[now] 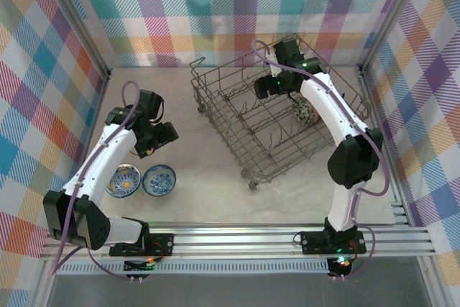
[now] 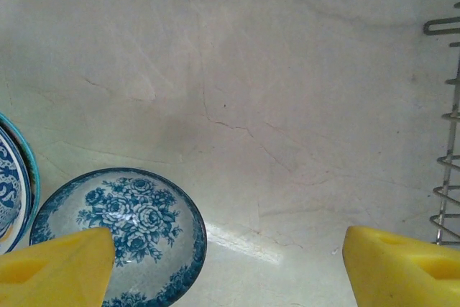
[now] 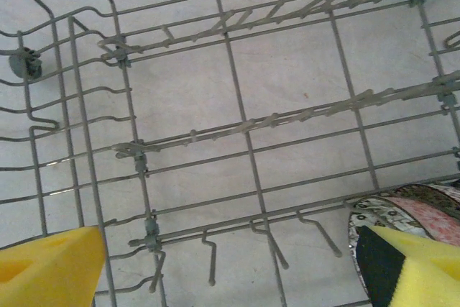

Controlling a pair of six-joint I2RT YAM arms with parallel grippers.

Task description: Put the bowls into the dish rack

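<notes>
Two bowls stand side by side on the table near the left arm: a blue floral bowl (image 1: 159, 180) (image 2: 129, 228) and a blue-and-yellow patterned bowl (image 1: 123, 180) (image 2: 11, 177). My left gripper (image 1: 152, 145) (image 2: 230, 271) hovers open just above and behind them, its left yellow fingertip (image 2: 57, 267) over the floral bowl's rim, nothing between the fingers. The grey wire dish rack (image 1: 215, 102) (image 3: 248, 141) sits at centre right. One dark patterned bowl (image 1: 303, 112) (image 3: 413, 210) stands in it by its right side. My right gripper (image 1: 264, 91) (image 3: 230, 271) hangs open over the rack's tines, empty.
Checked fabric walls close in the table on three sides. Bare marbled tabletop (image 2: 251, 91) lies between the left gripper and the rack, whose wire edge (image 2: 449, 177) shows at the right of the left wrist view. The arm bases sit on a rail at the near edge.
</notes>
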